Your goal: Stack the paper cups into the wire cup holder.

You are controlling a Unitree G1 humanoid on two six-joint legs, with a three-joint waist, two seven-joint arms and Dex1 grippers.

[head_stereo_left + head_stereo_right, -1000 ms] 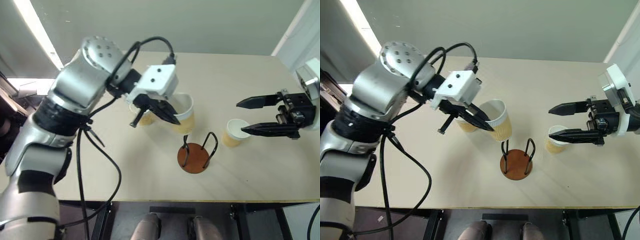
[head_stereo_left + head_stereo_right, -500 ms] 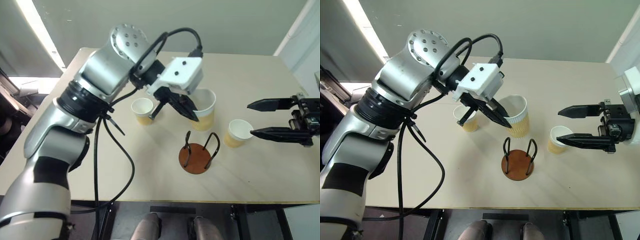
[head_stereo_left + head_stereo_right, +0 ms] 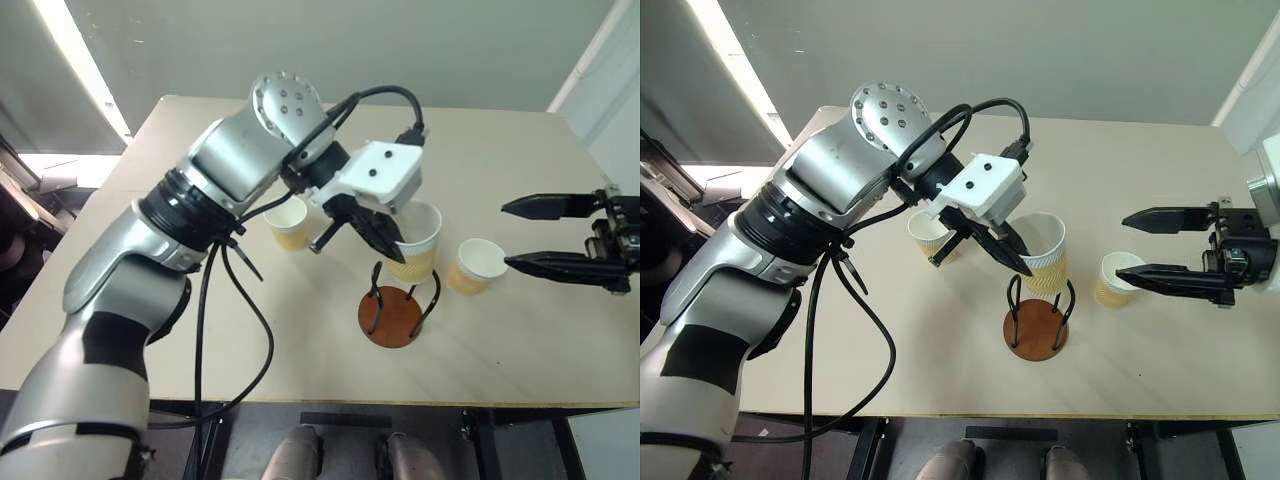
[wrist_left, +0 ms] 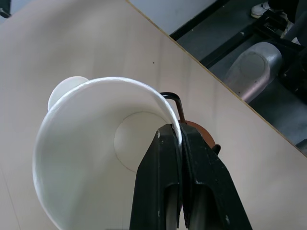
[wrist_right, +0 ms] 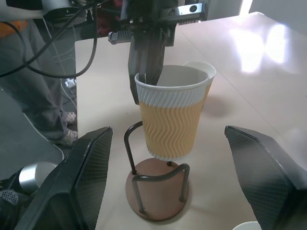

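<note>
Beige table (image 3: 520,160), 3 paper cups (image 3: 420,240), 1 wire cup holder (image 3: 390,318)

A pale beige table (image 3: 520,160) with a light wooden edge is seen before a grey-green wall (image 3: 330,45). A bright strip of light (image 3: 78,65) is seen beyond the table's left side. In the right wrist view, a person's grey trouser legs (image 5: 36,81) and pale shoes (image 5: 68,117) are seen beside the table.

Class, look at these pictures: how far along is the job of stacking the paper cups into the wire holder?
Done: nothing; the wire cup holder is empty. In hand: the left gripper pinches one cup's rim, holding it just above the holder. Left: lower that cup in, then two cups standing on the table.
</note>
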